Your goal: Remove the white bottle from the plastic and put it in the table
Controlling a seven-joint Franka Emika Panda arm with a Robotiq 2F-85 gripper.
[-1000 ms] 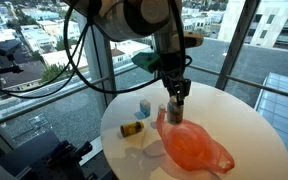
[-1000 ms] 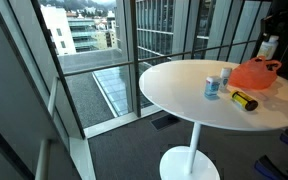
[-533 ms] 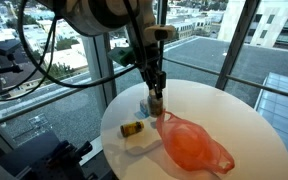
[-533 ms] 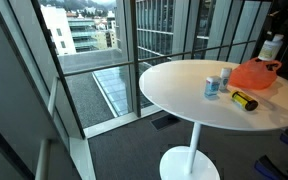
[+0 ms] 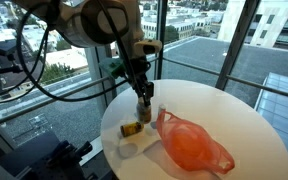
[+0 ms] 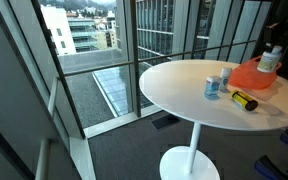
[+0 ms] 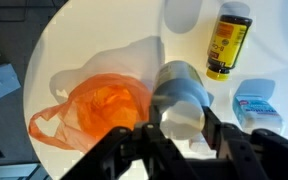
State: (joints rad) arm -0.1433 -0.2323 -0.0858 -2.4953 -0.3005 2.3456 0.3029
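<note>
The white bottle with a grey-blue cap sits between my gripper's fingers, which are shut on it. In an exterior view the gripper holds it just above the round white table, to the left of the orange plastic bag. In an exterior view the bottle shows above the bag near the frame's right edge. The bag lies crumpled and open on the table in the wrist view.
A yellow-labelled dark bottle lies on the table. A small blue-and-white container stands close to the gripper. Glass walls surround the table; its edge drops off all round.
My gripper has carried the white bottle away from above the orange bag, towards the small containers and the table's edge, and a little lower.
</note>
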